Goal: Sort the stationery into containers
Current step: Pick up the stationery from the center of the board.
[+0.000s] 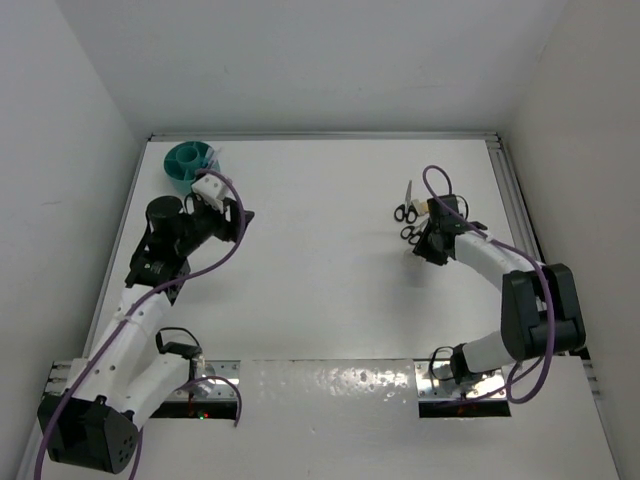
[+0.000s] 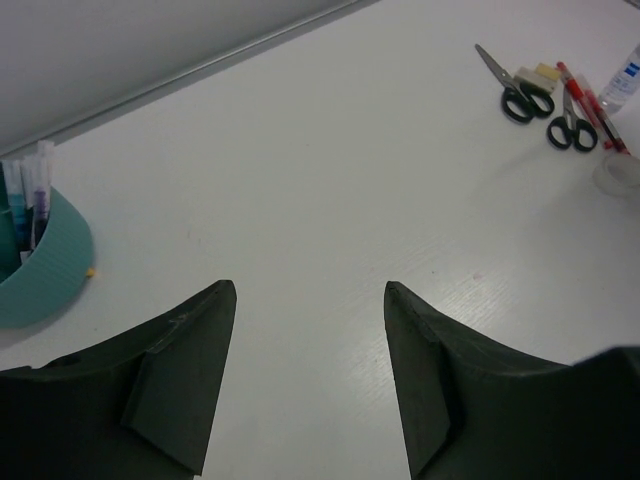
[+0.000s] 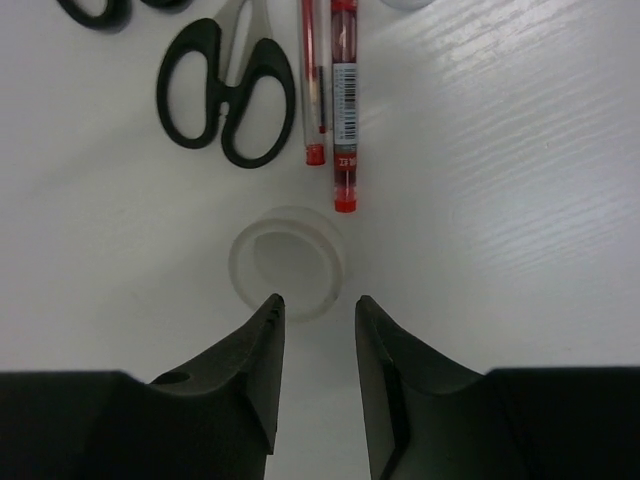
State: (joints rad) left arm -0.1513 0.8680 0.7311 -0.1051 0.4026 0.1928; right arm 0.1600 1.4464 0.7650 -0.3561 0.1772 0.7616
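The table's (image 1: pixel 320 290) far left corner holds the teal organiser (image 1: pixel 186 160); the left gripper (image 2: pixel 308 290) nearby gapes wide, empty. Well apart, at right, lie scissors (image 3: pixel 225 100), two red pens (image 3: pixel 344 110), then the clear tape ring (image 3: pixel 243 268), its near rim between the right gripper's (image 3: pixel 318 302) narrowed jaws (whether they pinch it, I cannot tell)

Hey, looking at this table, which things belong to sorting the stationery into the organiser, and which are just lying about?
Part of the job: round teal plastic organiser with pens standing in it; two black-handled scissors; two thin red pens; clear tape ring; beige block; blue-capped white bottle.
Not part of it: the arms' purple cables; white table.
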